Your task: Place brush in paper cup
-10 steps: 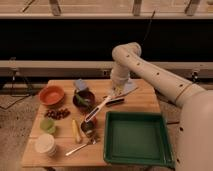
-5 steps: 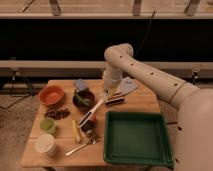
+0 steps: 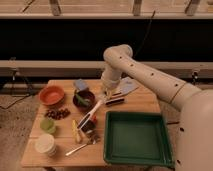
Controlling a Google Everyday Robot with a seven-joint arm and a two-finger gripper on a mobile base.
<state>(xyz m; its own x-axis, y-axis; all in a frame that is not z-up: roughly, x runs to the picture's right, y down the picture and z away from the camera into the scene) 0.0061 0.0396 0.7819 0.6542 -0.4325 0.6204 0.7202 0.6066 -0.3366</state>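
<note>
The brush (image 3: 92, 112) is a long pale stick held slanted in the gripper above the wooden table (image 3: 145, 102), from just under the gripper down-left toward the table's middle. My gripper (image 3: 103, 95) hangs at the end of the white arm, right over the brush's upper end and beside a dark bowl (image 3: 84, 100). It holds the brush. The paper cup (image 3: 46, 145) is squat and off-white, upright at the front left corner, far from the gripper.
A green tray (image 3: 137, 137) fills the front right. An orange bowl (image 3: 51, 95), grapes (image 3: 57, 114) and a light-green cup (image 3: 48, 125) are on the left. A yellow stick (image 3: 75, 131) and a metal spoon (image 3: 80, 147) lie near the front. A blue-grey cloth (image 3: 125, 86) lies at the back.
The arm has swung left and the gripper has stayed at the brush's upper end. The brush has moved left with the gripper.
</note>
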